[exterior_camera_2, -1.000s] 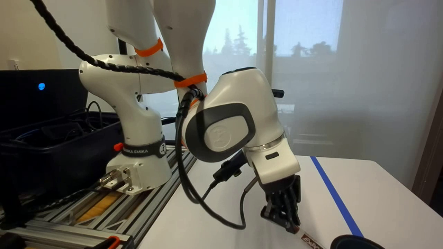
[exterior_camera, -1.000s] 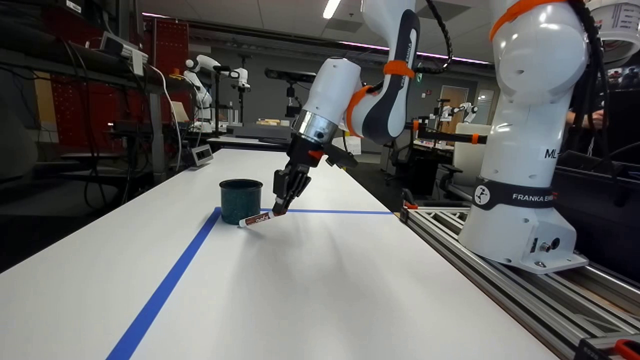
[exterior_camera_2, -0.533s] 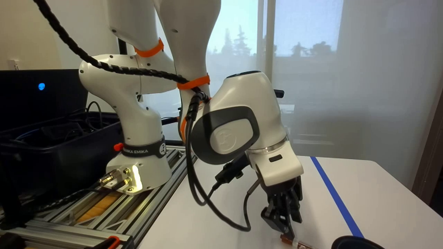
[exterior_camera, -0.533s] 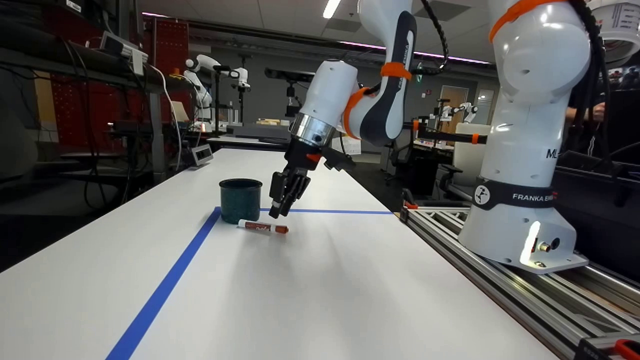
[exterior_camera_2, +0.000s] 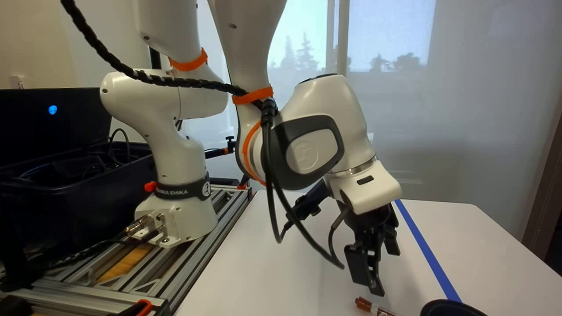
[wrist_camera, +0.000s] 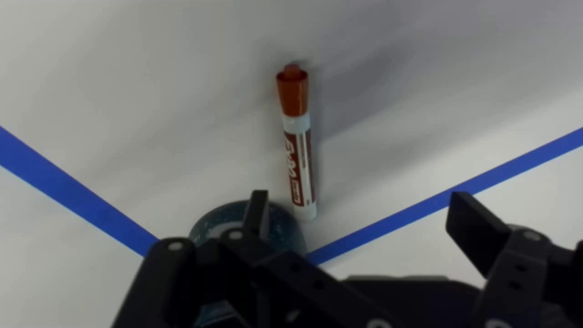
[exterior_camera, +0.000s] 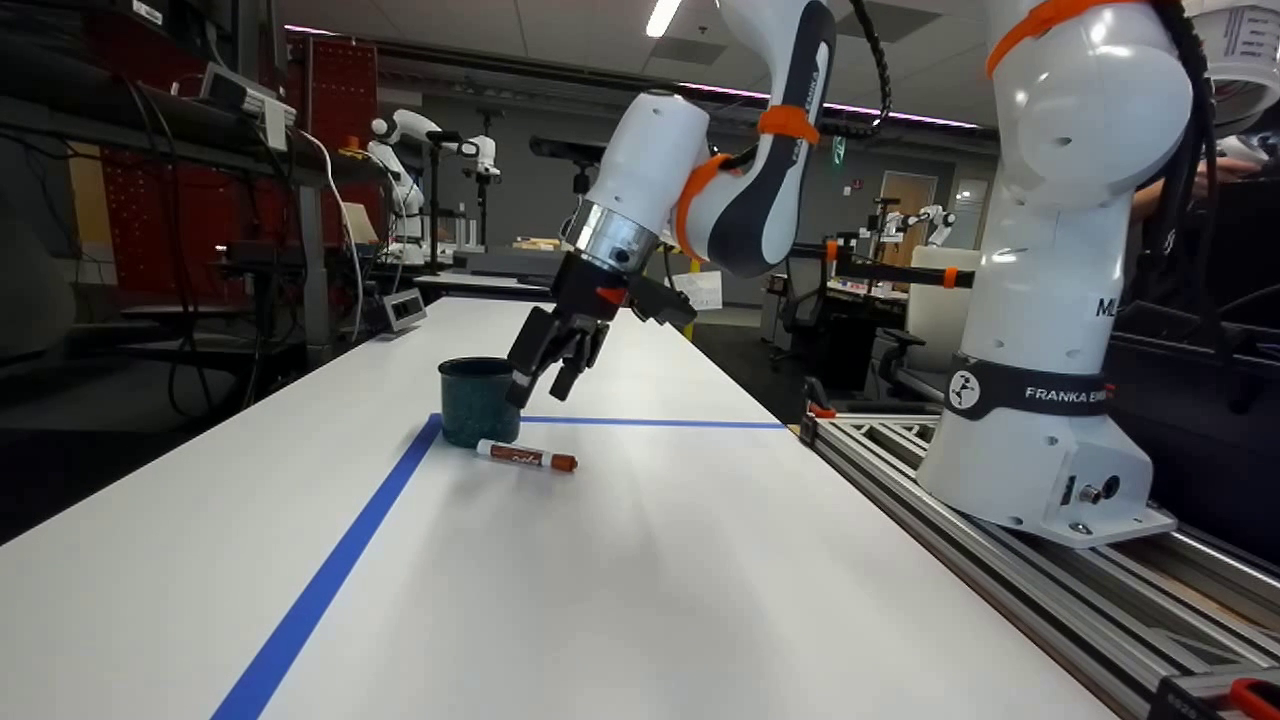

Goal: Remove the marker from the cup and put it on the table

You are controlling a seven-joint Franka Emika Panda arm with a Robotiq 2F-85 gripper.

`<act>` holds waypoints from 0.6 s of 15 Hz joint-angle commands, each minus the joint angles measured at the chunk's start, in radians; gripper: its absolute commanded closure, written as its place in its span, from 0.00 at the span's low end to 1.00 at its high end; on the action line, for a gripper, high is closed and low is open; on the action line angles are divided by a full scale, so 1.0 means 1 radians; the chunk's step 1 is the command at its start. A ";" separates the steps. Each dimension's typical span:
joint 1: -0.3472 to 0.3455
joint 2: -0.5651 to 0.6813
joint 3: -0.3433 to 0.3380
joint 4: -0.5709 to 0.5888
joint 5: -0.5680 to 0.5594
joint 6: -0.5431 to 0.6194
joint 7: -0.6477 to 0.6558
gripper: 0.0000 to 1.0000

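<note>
The marker (exterior_camera: 527, 456), white with a dark red label and a brown-red cap, lies flat on the white table (exterior_camera: 640, 600) beside the cup (exterior_camera: 480, 402). In the wrist view the marker (wrist_camera: 298, 150) shows whole, its white end close to the teal-green cup (wrist_camera: 283, 228); whether they touch I cannot tell. Above and behind the marker, my gripper (exterior_camera: 540, 390) stands wide open with nothing between its fingers. One finger (wrist_camera: 257, 214) overlaps the cup in the wrist view. Only part of the marker (exterior_camera_2: 371, 307) and of the cup's dark rim (exterior_camera_2: 452, 303) shows in an exterior view.
Blue tape (exterior_camera: 340, 560) runs along the table and meets a cross strip (exterior_camera: 660, 422) near the cup. The robot's metal rail (exterior_camera: 960, 520) borders the table's side. A dark bin (exterior_camera_2: 70, 197) stands behind the rail.
The gripper let go of the marker's cap end, which dropped flat to the table. Its fingers spread wide, and the arm rose and shifted toward the cup. The cup has not visibly moved.
</note>
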 commanded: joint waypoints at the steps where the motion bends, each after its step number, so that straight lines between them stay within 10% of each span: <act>1: 0.035 -0.107 0.018 -0.025 0.009 -0.069 0.026 0.00; 6: 0.309 -0.198 -0.132 -0.104 0.379 -0.234 -0.304 0.00; 7: 0.212 -0.206 -0.018 -0.090 0.330 -0.304 -0.265 0.00; 8: 0.379 -0.225 -0.140 -0.108 0.481 -0.348 -0.407 0.00; 9: 0.398 -0.242 -0.135 -0.104 0.530 -0.410 -0.451 0.00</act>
